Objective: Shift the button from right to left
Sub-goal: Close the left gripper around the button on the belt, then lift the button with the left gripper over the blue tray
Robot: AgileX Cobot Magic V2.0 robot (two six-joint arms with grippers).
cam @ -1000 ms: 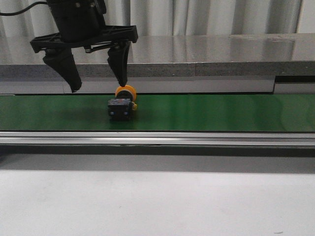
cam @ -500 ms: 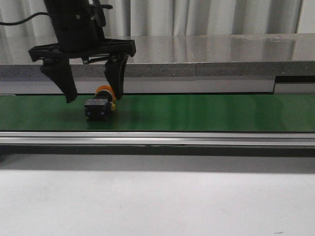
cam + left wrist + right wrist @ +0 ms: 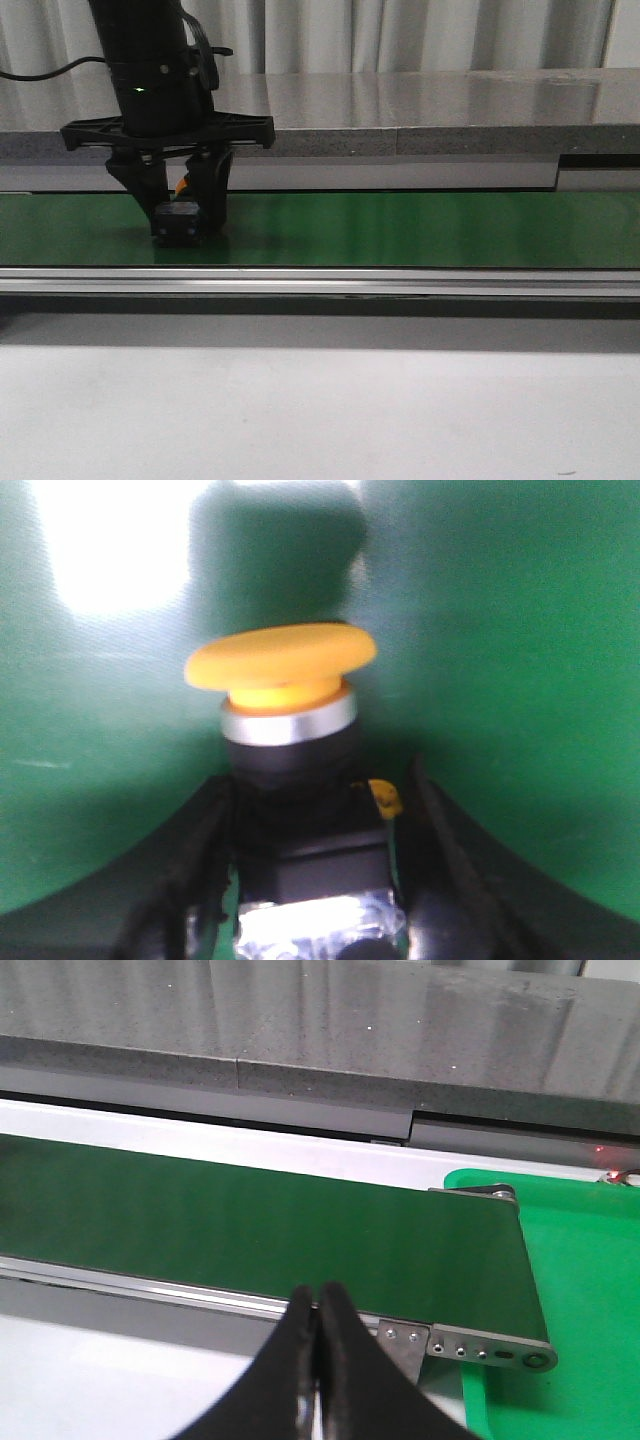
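Black plastic boxy body of the yellow-headed push-button (image 3: 290, 780) looks light, rigid; left gripper (image 3: 180, 222) clamps its flat sides. Right gripper (image 3: 318, 1305) pinched empty.

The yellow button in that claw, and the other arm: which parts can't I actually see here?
- Front view: the left gripper hides nearly all of the button.
- Left wrist view: the button is clear, its body cut off by the picture's edge.
- Right wrist view: only the right gripper fingertips show; the rest is out of frame.
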